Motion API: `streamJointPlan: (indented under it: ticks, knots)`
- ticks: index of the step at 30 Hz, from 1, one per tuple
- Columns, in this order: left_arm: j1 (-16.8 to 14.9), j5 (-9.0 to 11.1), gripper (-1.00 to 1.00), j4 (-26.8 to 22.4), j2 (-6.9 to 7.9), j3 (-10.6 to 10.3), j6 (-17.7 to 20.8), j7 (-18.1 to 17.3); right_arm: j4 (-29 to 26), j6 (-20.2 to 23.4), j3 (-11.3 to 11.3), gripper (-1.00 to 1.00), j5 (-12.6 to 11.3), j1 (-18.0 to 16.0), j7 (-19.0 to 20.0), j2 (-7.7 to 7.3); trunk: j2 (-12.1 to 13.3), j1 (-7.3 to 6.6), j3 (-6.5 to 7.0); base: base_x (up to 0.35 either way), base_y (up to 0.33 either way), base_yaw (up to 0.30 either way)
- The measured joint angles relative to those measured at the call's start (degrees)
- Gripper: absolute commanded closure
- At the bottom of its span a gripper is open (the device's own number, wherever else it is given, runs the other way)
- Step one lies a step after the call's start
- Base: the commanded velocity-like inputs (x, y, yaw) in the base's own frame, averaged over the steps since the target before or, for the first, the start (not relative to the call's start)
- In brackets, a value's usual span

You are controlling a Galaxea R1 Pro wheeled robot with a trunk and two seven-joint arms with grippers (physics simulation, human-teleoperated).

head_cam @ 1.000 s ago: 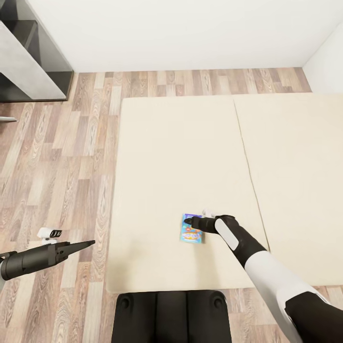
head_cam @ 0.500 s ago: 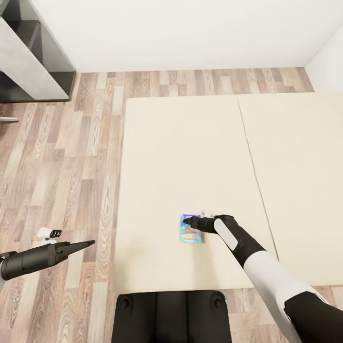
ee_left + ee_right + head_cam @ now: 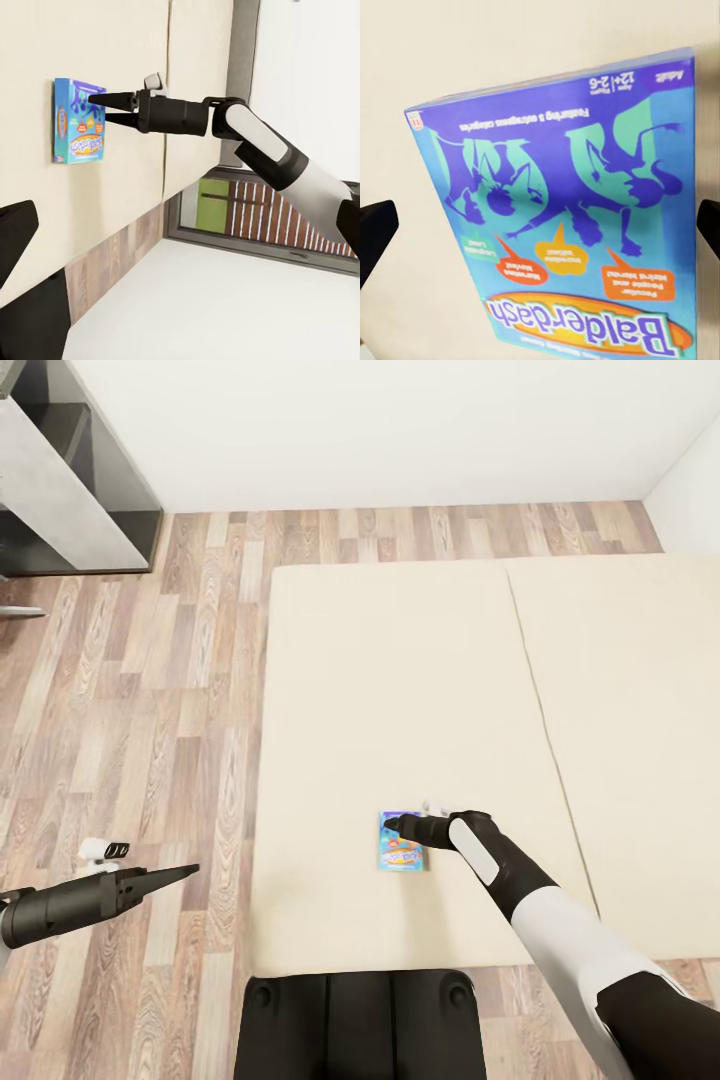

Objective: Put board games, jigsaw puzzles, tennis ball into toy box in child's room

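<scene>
A blue board game printed "Balderdash" lies on the beige bed, near its front edge. My right gripper reaches over the top end of the box with its fingers apart. Seen from the right wrist, the box sits between the two dark fingertips at the frame's sides. My left gripper hangs over the wood floor left of the bed, its fingers apart and holding nothing. The other toys and the toy box are out of view.
A grey-topped dark furniture unit stands at the back left against the white wall. Wood-plank floor runs left of and behind the bed. My black base sits against the bed's front edge. A seam splits the mattress.
The view has slid, so the bed sits further right in the picture. The right gripper's tips have crept slightly further left over the blue box. The left arm holds its pose.
</scene>
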Motion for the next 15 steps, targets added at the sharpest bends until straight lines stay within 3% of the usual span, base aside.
streamJointPlan:
  ticks: [15]
  knots:
    - [0.0, 0.0, -1.0, 0.0, 0.01, 0.0, 0.0, 0.0, -0.1, 0.0, 0.0, -1.0, 0.0, 0.0, 0.0, 0.0, 0.0, 0.0, 0.0, 0.0, 0.069, 0.0]
